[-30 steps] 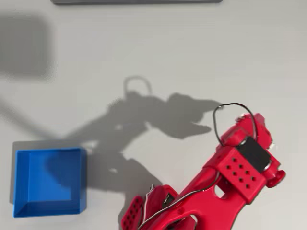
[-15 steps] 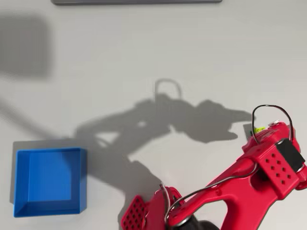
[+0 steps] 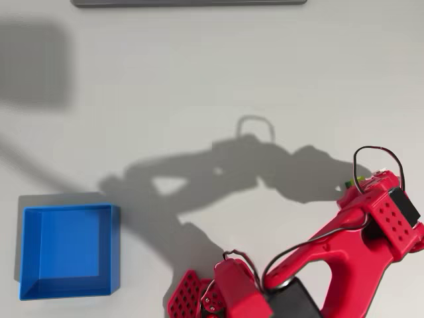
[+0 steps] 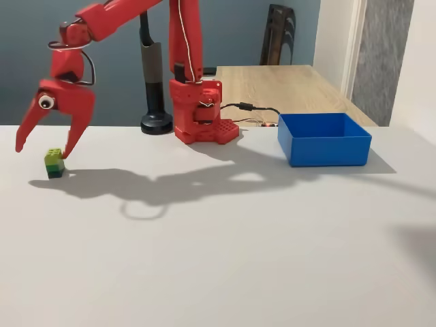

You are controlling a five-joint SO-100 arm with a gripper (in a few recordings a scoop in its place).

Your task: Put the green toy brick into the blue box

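Note:
The green toy brick stands on the white table at the far left of the fixed view, lime on top and darker below. My red gripper hangs open just above it, and the right finger's tip is at the brick's upper right corner. From overhead, the arm's wrist covers most of the brick, which peeks out as a lime sliver. The blue box sits empty far to the right in the fixed view and at the lower left in the overhead view.
The arm's red base stands at the table's back with cables beside it. A black stand is next to it. A wooden table lies behind. A dark strip runs along the overhead view's top edge.
In the overhead view the arm has swung right, away from the box, and its wrist now sits over the brick, which has come into sight at the wrist's edge.

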